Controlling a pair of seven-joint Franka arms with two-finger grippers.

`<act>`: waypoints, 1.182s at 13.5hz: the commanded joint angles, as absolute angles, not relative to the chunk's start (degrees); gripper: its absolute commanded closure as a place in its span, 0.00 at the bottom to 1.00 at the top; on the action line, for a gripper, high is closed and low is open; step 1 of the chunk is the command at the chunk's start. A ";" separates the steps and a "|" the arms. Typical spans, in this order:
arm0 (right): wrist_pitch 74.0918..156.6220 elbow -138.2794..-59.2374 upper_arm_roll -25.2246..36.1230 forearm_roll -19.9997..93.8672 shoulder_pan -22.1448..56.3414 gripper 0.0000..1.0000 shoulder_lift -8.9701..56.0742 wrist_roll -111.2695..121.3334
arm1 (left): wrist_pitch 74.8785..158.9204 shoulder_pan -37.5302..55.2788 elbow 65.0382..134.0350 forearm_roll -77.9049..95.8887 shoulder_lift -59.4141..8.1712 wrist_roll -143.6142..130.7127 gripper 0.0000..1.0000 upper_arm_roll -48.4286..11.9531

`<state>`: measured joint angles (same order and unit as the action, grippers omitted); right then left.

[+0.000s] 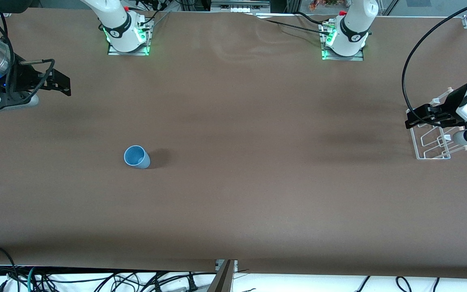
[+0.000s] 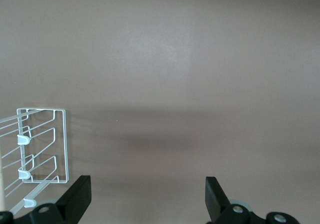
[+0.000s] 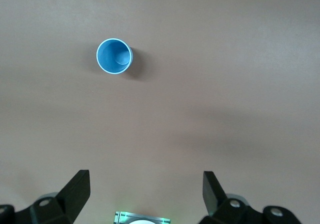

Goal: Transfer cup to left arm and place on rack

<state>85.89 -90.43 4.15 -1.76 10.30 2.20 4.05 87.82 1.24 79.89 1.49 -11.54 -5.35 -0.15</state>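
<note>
Front view: a small light-blue plastic cup (image 1: 137,157) stands upright, mouth up, on the brown tabletop (image 1: 233,194), toward the right arm's end. The right claw (image 1: 57,81) hangs spread wide and empty over that end, well apart from the cup. The left claw (image 1: 418,117), also spread and empty, waits above the white wire rack (image 1: 430,144) at the left arm's end. The cup looks light, smooth and likely slippery; taking it across the wall, just below the rim, seems safest.
</note>
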 commanded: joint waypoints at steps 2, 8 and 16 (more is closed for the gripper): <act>86.04 -92.20 4.13 -0.62 10.37 0.01 0.88 5.01 | 86.66 0.88 78.22 2.64 -12.13 -5.71 0.00 -0.26; 87.88 -92.99 4.13 0.08 10.37 0.00 2.45 7.29 | 86.66 0.79 78.22 2.64 -12.13 -5.71 0.00 -0.26; 104.75 -93.60 4.04 0.70 13.36 0.01 20.72 7.38 | 86.66 0.62 78.22 2.64 -12.13 -5.54 0.00 -0.26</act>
<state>102.29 -94.55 3.89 -0.05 13.29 17.19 6.20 87.82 1.15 79.83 1.49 -11.59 -5.36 -0.14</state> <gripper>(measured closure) 0.004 0.000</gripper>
